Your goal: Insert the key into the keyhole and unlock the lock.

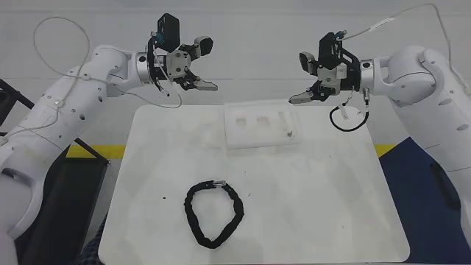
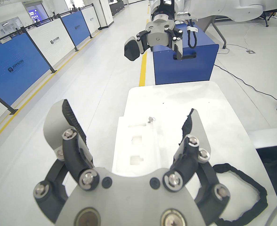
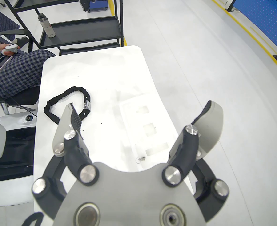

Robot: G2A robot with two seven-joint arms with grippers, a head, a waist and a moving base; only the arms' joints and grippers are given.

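Table (image 1: 316, 199), white and seen from above, held a black fabric-covered chain lock (image 1: 189, 213) lying in a closed loop toward its near edge, the silver lock end at the far side of the loop. A white foam tray (image 1: 257, 138) with three shallow recesses sat near the far edge. The small metal key (image 1: 291, 132) lay flat at the right end of this tray, well apart from the chain lock, with nothing touching it. The left gripper (image 1: 208, 65) hung in the air over the table's far left corner, its fingers spread wide and empty. The right gripper (image 1: 298, 79) hung over the far right part of the table, just beyond the tray end where the key lay, its fingers also spread wide and empty. The two grippers faced each other across the tray.
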